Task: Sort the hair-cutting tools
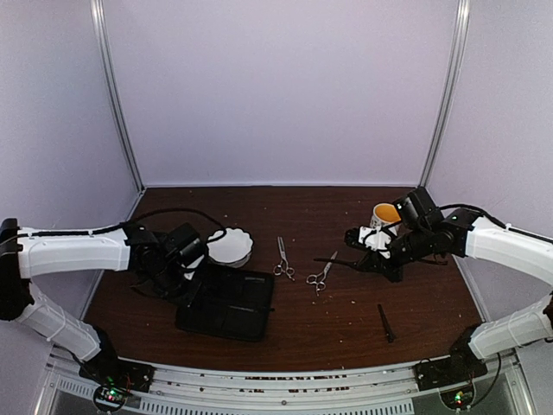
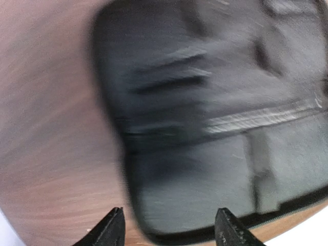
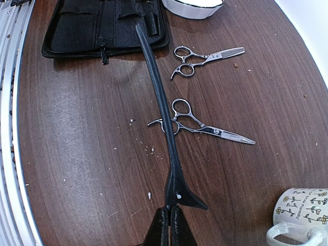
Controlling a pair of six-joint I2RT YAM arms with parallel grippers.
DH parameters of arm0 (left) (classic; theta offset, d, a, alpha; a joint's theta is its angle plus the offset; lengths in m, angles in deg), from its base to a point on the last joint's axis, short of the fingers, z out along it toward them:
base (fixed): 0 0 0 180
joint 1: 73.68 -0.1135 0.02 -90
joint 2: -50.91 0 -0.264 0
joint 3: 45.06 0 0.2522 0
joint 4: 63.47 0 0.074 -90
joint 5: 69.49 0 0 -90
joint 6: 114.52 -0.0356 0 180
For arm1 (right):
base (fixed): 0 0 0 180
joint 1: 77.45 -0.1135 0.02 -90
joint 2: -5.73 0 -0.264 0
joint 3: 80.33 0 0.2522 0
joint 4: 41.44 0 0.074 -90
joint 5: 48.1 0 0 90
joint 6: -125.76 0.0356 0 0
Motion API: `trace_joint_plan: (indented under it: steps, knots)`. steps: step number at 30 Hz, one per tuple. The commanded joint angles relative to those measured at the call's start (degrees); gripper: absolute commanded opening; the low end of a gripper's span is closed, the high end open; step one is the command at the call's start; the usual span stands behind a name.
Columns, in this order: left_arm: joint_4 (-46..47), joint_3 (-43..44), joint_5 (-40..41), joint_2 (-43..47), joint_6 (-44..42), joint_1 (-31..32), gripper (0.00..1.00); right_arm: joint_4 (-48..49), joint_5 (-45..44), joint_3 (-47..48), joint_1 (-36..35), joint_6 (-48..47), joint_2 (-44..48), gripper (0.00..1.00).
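1. The right fingers [image 3: 179, 230] clamp one hair clip [image 3: 156, 92] by its wide end above the middle of the counter [image 3: 77, 154], likely to carry it to the black case [image 3: 82, 25].
2. The left fingers [image 2: 114, 228] hover spread and empty over that case near the front-left corner, perhaps to steady it.
3. There are two scissors, the left scissors [image 1: 282, 258] and the right scissors [image 1: 320, 277], both mid-counter. There are two clips, and the second clip [image 1: 386, 322] lies near the front-right corner.

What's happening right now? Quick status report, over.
Right gripper shut on a hair clip. Left gripper open over the black case. First scissors, second scissors, second clip lying on the table. Nothing seen in the way.
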Motion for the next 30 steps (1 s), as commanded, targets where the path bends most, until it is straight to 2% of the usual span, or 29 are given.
trace_joint_plan:
  steps: [1,6,15,18,22,30]
  knots:
    - [-2.93,-1.39,4.05,0.58,1.7,-5.92,0.66,0.76,-0.09,0.04,-0.54,1.15,-0.33,0.0]
    - [-0.86,-4.46,0.06,-1.35,-0.08,-7.22,0.58,0.17,-3.89,1.51,-3.82,1.78,-0.27,0.0]
    - [6.25,-9.82,-5.34,-2.39,3.52,-7.01,0.25,-0.85,-8.58,5.24,-15.14,4.14,-6.75,0.0]
    - [8.21,-11.4,-5.22,-1.29,4.84,-5.83,0.12,-0.43,-9.62,7.66,-18.7,6.13,-10.18,0.0]
    - [10.82,-13.68,-3.76,-0.23,7.59,-2.99,0.0,-0.3,-12.68,10.65,-23.06,8.26,-16.31,0.0]
    - [17.19,-19.04,-3.22,3.17,13.67,3.02,0.0,-2.65,-21.92,18.36,-27.58,12.45,-25.66,0.0]
